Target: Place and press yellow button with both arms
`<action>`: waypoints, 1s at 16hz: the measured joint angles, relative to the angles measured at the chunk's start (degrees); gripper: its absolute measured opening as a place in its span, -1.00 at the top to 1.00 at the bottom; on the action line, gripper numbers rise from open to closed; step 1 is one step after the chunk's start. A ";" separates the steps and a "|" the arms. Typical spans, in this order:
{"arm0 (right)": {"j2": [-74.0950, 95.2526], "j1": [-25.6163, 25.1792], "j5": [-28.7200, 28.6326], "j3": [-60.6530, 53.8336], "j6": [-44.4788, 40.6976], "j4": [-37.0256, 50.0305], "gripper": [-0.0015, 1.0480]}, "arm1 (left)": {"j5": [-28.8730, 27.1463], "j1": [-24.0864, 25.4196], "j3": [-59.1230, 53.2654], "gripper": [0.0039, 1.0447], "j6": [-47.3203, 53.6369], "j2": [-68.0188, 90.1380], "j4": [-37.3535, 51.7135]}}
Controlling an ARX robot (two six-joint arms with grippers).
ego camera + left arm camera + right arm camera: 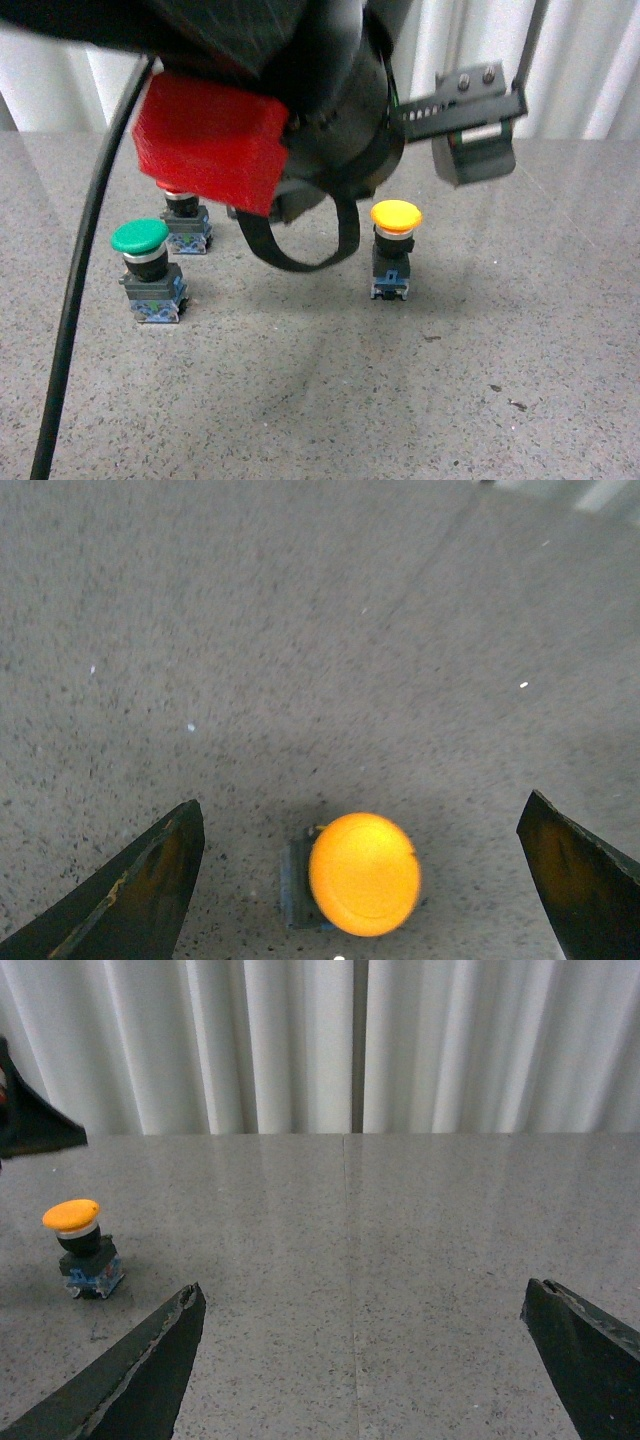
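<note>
The yellow button (396,218) stands upright on the grey speckled table (480,340), right of centre. My left arm (320,90), black with a red block, hangs above it. In the left wrist view the button's orange-yellow cap (364,873) lies below and between the wide-open fingers of my left gripper (360,800), which touch nothing. My right gripper (360,1285) is open and empty over bare table. In its view the button (75,1230) stands far off to one side. The right gripper does not show in the front view.
A green-capped button (140,240) stands at the front left. Another button (186,228), its cap mostly hidden by the red block, stands behind it. A black cable (85,260) hangs at the left. White curtains (300,1040) close off the far table edge.
</note>
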 joint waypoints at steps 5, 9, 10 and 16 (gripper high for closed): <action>0.00 0.00 0.00 0.00 -0.02 0.00 -0.87 | -3.26 2.43 -7.69 -0.88 15.43 -19.19 7.17; 0.00 0.00 -0.02 0.00 0.00 0.00 -0.87 | -7.65 14.05 -22.21 -0.63 30.36 -36.04 16.13; 0.00 0.00 0.00 0.00 -0.02 -0.02 -0.87 | -4.13 18.60 -28.55 -0.42 30.36 -42.45 17.27; 0.00 0.00 0.00 0.00 -0.02 -0.02 -0.87 | 8.22 30.99 -51.87 0.87 30.36 -62.10 20.02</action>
